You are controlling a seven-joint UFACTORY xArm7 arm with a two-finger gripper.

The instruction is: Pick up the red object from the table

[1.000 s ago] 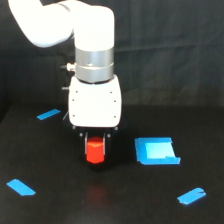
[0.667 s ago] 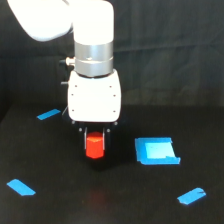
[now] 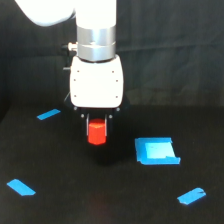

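My upper arm runs out of the top of the exterior view, and my claw is mostly lost behind its white housing; only short dark finger stubs show beside the block, blurred against the black backdrop. The table is flat matte black and merges with an equally dark wall behind me, the seam between them barely readable. A blue square patch lies on the surface just off my claw toward the exterior view's right. One blue tape strip sits beyond my claw toward the view's left, a second lies nearer the camera on that side, and a third lies nearer the camera on the right. The red object hangs pinched between my fingers directly beneath the housing, upright, with dark table visible below its underside, apparently clear of the surface.
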